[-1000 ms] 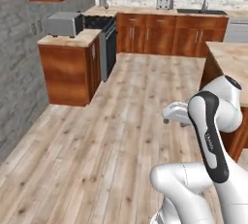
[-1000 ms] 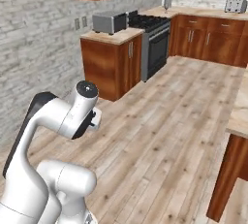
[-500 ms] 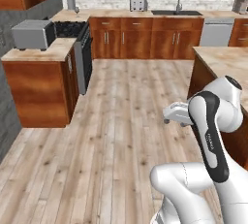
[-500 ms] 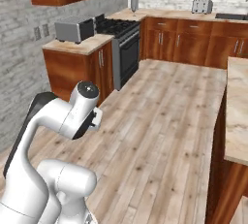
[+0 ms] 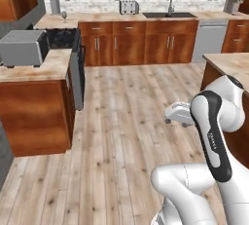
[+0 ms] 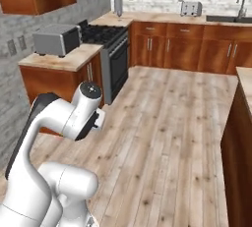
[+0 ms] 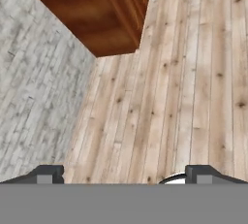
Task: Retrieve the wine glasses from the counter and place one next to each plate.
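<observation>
The counter (image 5: 146,17) runs along the far wall under a whitish brick backsplash, and it also shows in the right base view (image 6: 162,17). At its left end, a small grey stemmed shape (image 5: 63,14) beside a tall grey cylinder (image 5: 55,4) may be one of the wine glasses; it is too small to tell. The plates are out of view. My gripper (image 7: 124,174) hangs over the wood floor, far from the counter. Its fingertips (image 7: 46,173) stand wide apart, open, with nothing between them. The arm is folded close to the base, hand (image 5: 177,113) pointing left.
A side cabinet carries a grey microwave (image 5: 22,47) next to a black stove (image 5: 61,38). A toaster (image 5: 129,7), a sink with faucet (image 5: 168,12) and a dishwasher (image 5: 209,41) line the far counter. The island corner (image 5: 228,63) juts in at right. Open wood floor (image 5: 126,121) lies between.
The whole scene has shifted: the base has turned, bringing the far counter and sink toward the centre of the views. The arm holds the same folded pose and the gripper stays open.
</observation>
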### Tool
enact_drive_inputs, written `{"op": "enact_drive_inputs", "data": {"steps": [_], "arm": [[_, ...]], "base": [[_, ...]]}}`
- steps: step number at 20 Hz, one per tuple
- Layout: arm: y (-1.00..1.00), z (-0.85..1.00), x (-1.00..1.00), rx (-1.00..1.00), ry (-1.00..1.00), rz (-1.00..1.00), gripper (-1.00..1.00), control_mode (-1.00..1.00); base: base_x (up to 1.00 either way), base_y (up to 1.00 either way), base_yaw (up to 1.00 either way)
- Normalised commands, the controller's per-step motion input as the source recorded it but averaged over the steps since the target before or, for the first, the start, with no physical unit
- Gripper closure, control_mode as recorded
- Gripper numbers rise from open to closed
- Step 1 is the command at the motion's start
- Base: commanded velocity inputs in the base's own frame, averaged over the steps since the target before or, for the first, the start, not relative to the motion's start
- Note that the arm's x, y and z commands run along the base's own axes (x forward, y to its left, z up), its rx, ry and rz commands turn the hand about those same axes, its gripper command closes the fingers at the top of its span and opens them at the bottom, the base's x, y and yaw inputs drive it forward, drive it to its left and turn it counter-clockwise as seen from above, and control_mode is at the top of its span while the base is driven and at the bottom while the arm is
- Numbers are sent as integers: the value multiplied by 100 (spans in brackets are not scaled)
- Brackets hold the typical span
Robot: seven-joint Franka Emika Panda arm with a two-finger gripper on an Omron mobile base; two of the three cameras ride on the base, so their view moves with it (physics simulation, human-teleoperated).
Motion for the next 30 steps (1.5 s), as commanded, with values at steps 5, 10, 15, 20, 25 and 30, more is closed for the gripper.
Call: {"op": "enact_drive_inputs", "data": {"steps": [5,10,15,20,25,30], "arm": [[0,0,0,0,0,0,-100,100],[0,0,0,0,0,0,-100,100],[0,0,0,0,0,0,-100,100],[0,0,0,0,0,0,-100,100],[0,0,0,0,0,0,-100,100],[0,0,0,0,0,0,-100,100]], "base": [[100,34,-24],[100,6,-26],[100,0,-27],[100,14,-23],[100,4,-5],[100,16,-1]]}}
